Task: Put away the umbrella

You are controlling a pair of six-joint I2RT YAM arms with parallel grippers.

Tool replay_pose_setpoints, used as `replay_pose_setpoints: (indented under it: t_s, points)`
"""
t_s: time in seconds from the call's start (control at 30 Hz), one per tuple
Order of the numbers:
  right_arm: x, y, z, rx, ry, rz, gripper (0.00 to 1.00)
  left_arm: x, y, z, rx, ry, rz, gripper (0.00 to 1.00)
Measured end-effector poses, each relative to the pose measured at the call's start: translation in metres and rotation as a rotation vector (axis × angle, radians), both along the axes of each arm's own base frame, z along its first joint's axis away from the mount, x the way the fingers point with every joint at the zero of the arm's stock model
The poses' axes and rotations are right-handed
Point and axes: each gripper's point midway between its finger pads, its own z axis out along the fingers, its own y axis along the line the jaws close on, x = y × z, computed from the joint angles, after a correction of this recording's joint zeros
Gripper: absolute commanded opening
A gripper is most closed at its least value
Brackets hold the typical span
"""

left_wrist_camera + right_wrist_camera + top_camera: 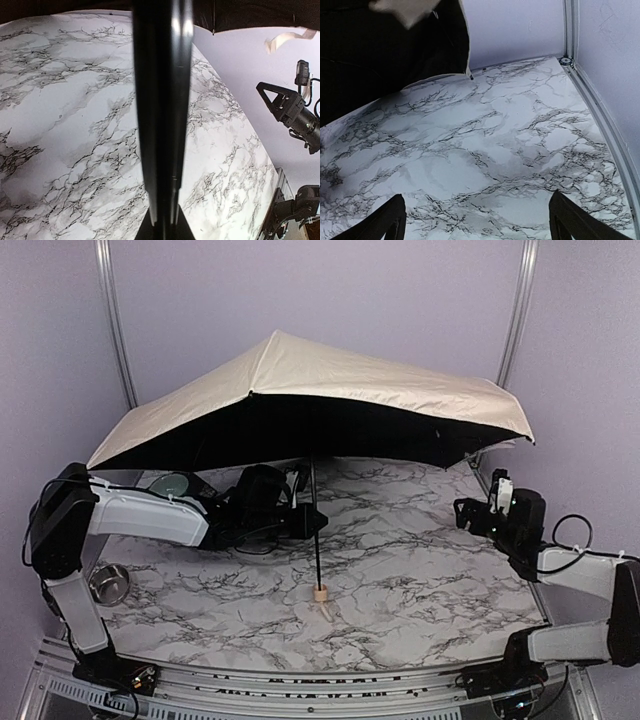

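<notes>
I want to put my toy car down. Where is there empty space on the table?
The widest bare marble lies between the umbrella's handle and the open right fingers. A smaller patch sits between the steel bowl and that handle. Back left is crowded: the left fingers grip the shaft under the canopy.

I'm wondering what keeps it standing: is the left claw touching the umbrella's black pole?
Touching. The left wrist view shows the left claw closed around the umbrella by its black pole, with no gap. The top view shows the claw meeting the pole midway.
</notes>
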Motion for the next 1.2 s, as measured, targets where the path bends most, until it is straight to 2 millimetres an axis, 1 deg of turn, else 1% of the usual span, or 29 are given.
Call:
replay_pose_setpoints:
  t_s: [0.07,0.13,0.27,0.3,0.4,0.47,0.57,0.63,0.7,0.77,0.83,0.9,1.0,1.1,1.2]
  points:
    - [-0.002,0.001,0.004,0.023,-0.004,0.0,0.87,0.0,0.002,-0.001,-0.005,0.0,0.001,0.0]
    - [-0.004,0.005,0.007,0.057,-0.004,0.011,0.82,0.0,0.003,0.0,-0.008,-0.005,0.002,0.0]
    - [-0.015,0.026,0.005,0.142,0.026,0.07,0.79,0.001,0.005,0.01,-0.02,-0.023,0.012,0.0]
    - [-0.02,0.037,0.005,0.159,0.03,0.101,0.79,0.001,0.006,0.014,-0.023,-0.029,0.013,0.0]
    - [-0.041,0.086,0.012,0.209,0.023,0.246,0.78,0.001,0.007,0.021,-0.031,-0.042,0.013,0.0]
    - [-0.054,0.116,0.024,0.246,0.002,0.338,0.78,0.0,0.008,0.025,-0.035,-0.047,0.013,0.0]
    - [-0.069,0.158,0.044,0.314,-0.036,0.463,0.78,-0.003,0.009,0.024,-0.028,-0.052,0.008,0.0]
    - [-0.072,0.183,0.058,0.347,-0.056,0.528,0.78,-0.007,0.008,0.022,-0.018,-0.057,-0.001,0.0]
    - [-0.07,0.211,0.079,0.387,-0.084,0.597,0.78,-0.01,0.007,0.02,-0.007,-0.06,-0.013,0.0]
    - [-0.063,0.235,0.106,0.437,-0.127,0.656,0.77,-0.016,0.003,0.019,0.001,-0.066,-0.031,0.0]
    - [-0.051,0.257,0.137,0.496,-0.183,0.71,0.77,-0.021,0.001,0.019,0.009,-0.074,-0.047,0.0]
    - [-0.04,0.272,0.162,0.543,-0.229,0.738,0.76,-0.026,0.0,0.02,0.011,-0.08,-0.06,0.0]
    - [-0.022,0.29,0.192,0.618,-0.287,0.765,0.71,-0.034,-0.001,0.025,0.011,-0.094,-0.083,0.0]
    - [-0.007,0.304,0.21,0.696,-0.318,0.788,0.68,-0.043,-0.007,0.031,-0.003,-0.099,-0.116,0.0]
    - [0.004,0.316,0.217,0.78,-0.327,0.803,0.66,-0.05,-0.01,0.031,-0.008,-0.095,-0.143,0.0]
